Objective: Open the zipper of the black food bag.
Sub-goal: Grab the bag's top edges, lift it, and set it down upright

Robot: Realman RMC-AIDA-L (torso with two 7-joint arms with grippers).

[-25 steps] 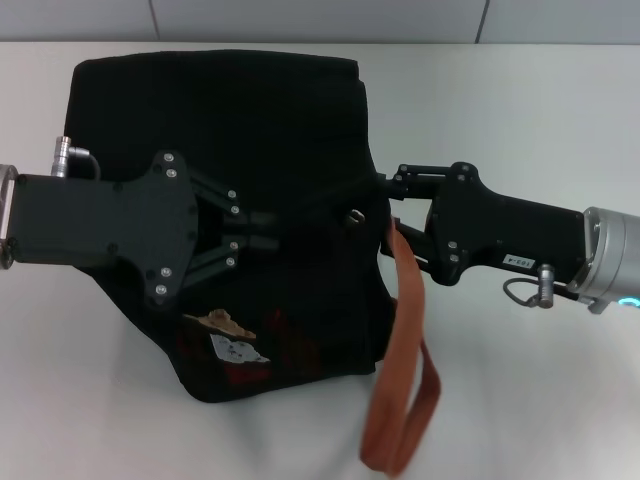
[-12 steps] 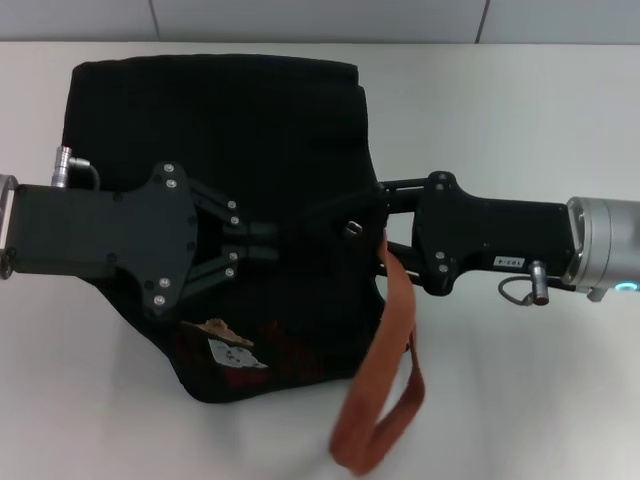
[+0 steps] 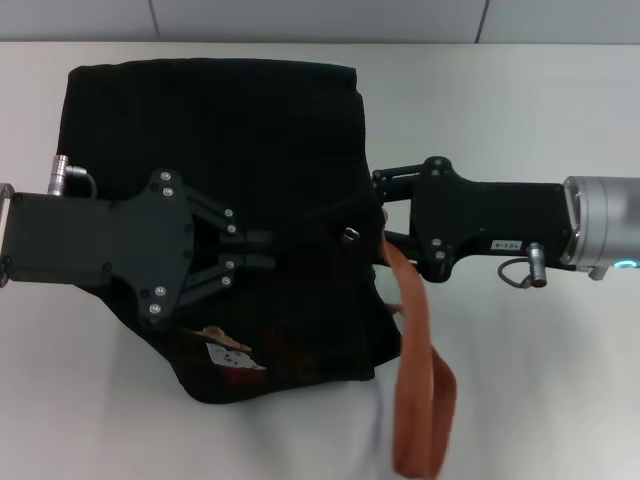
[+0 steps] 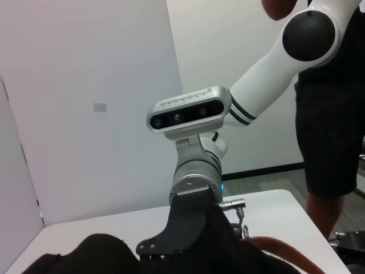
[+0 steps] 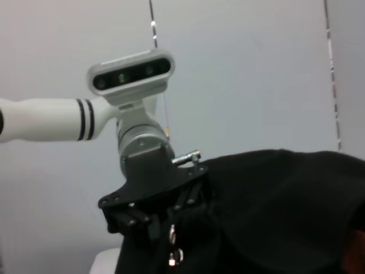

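The black food bag (image 3: 230,120) lies on the white table, its bear patches and red lettering near the front edge. The zipper shows as a small silver pull tab (image 3: 351,235) on the bag's top, right of centre; the track blends into the black fabric. My left gripper (image 3: 268,250) reaches in from the left and is shut on a fold of the bag's top. My right gripper (image 3: 383,212) comes from the right and sits against the bag's right edge, just right of the pull tab. In the right wrist view the left gripper (image 5: 157,214) has silver tabs (image 5: 172,231) hanging below it.
An orange-brown strap (image 3: 420,370) hangs off the bag's right side toward the table's front edge, under the right gripper. White table (image 3: 520,110) surrounds the bag. A person in dark clothes (image 4: 331,114) stands beyond the table in the left wrist view.
The right gripper moved left, closer to the bag's edge and the pull tab. The orange strap swung left and then back right. The left gripper stayed almost still.
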